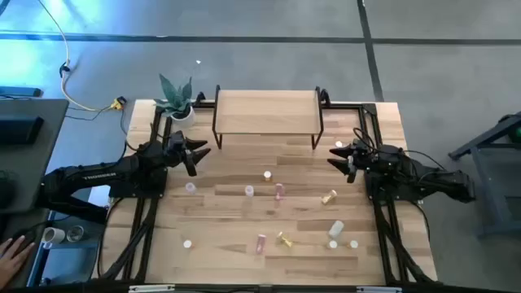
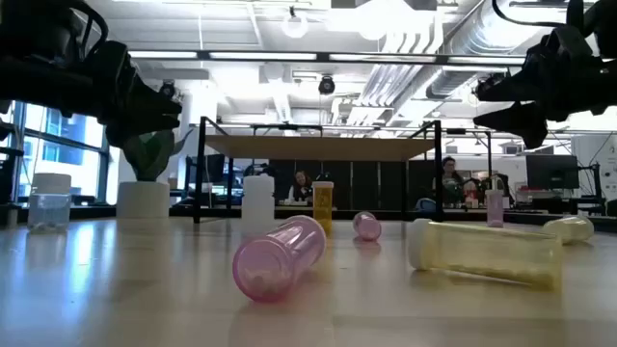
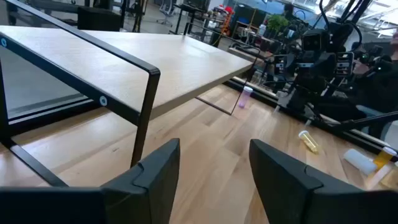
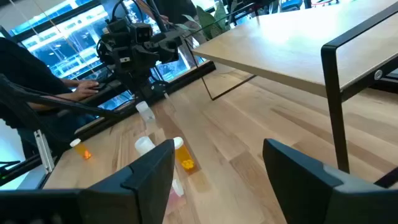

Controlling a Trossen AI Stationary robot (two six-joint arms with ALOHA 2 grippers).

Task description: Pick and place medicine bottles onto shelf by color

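The light-wood shelf (image 1: 267,110) on black legs stands at the table's far middle, its top bare. Small bottles are scattered on the tabletop nearer than it: white (image 1: 266,174), pink (image 1: 279,191), orange-yellow (image 1: 329,197), another pink (image 1: 261,242) and more. Some lie on their sides, such as a pink one (image 2: 280,255) and a yellowish one (image 2: 487,253). My left gripper (image 1: 199,150) hovers open and empty by the shelf's left legs. My right gripper (image 1: 334,155) hovers open and empty by the shelf's right legs, near a white bottle (image 1: 339,146). Both sets of fingers point toward the table's middle.
A potted plant (image 1: 177,102) stands at the far left corner beside the shelf. Black frame rails (image 1: 146,220) run along the table's left and right sides. A person's hand (image 1: 10,256) shows off the table at the near left. People sit in the room behind.
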